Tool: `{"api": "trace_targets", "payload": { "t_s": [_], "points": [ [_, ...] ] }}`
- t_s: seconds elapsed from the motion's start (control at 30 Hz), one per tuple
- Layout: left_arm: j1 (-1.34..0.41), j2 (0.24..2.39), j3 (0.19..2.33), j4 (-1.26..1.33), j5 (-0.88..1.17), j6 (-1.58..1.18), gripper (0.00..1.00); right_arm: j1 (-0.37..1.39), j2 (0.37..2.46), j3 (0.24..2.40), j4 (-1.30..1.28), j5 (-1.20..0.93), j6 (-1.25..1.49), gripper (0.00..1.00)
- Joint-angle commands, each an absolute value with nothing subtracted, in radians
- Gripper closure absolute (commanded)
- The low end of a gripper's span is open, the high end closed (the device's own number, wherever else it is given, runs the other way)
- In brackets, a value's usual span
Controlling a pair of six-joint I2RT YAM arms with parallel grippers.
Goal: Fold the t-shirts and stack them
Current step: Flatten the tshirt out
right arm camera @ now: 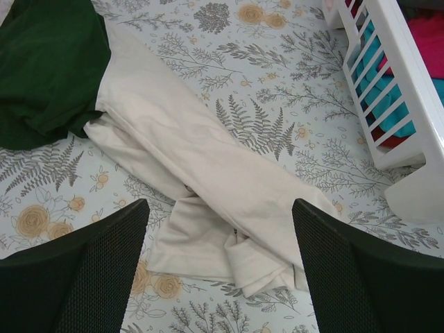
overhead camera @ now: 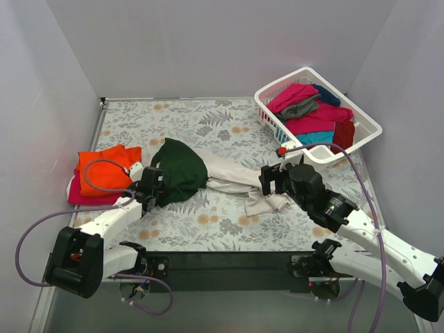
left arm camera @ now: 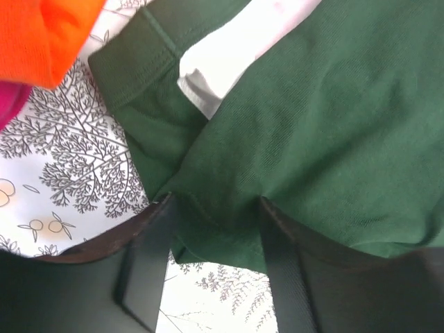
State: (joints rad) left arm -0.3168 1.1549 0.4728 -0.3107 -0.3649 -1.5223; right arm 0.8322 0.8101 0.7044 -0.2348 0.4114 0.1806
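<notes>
From the top camera I see the cream-white t-shirt with dark green sleeves point(overhead camera: 225, 173) lying crumpled across the middle of the floral table cover point(overhead camera: 208, 121). Its green part is bunched toward the left and its pale body trails off to the right. My left gripper point(overhead camera: 148, 191) sits at the lower left edge of that green bunch. In the left wrist view its two dark fingers point(left arm camera: 149, 263) stand apart with the green fabric lying across the gap between them, tips down against the cloth. I can't see that the fabric is actually pinched. A strip of the cream body shows at the top of that view. My right gripper point(overhead camera: 272, 179) is over the right end of the shirt. In its wrist view the jaws are spread wide above the rumpled cream cloth, closed on nothing, and the folded-over hem lies low in the frame between them. At the left edge of the table a folded orange t-shirt point(overhead camera: 104, 170) rests on top of a magenta one point(overhead camera: 87, 199), just beside the left gripper (both also peek into the upper left corner of the left wrist view). In the upper right of the top view the white slatted basket point(overhead camera: 274, 121) holds more shirts in a heap: magenta point(overhead camera: 295, 94), grey point(overhead camera: 300, 109), navy point(overhead camera: 326, 94), teal point(overhead camera: 316, 137) and dark red point(overhead camera: 343, 132).
</notes>
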Motion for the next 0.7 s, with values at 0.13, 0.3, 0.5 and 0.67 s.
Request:
{"api": "trace_targets", "payload": {
  "t_s": [0.13,0.3,0.5,0.67],
  "points": [
    [-0.311,1.063,0.42,-0.305,-0.336,-1.551,0.67,0.831,0.822,0.693,-0.18,0.387,0.172,0.23],
    [-0.313,1.017,0.44,-0.347,-0.334,-1.539,0.76,0.831,0.856,0.675,-0.175,0.35,0.178,0.23],
    [-0.311,0.991,0.483,-0.365,-0.33,-1.5,1.0,0.831,0.873,0.592,-0.176,0.307,0.225,0.23],
    [-0.311,0.966,0.586,-0.368,-0.324,-1.47,1.0,0.831,0.893,0.535,-0.176,0.279,0.256,0.23]
  ]
}}
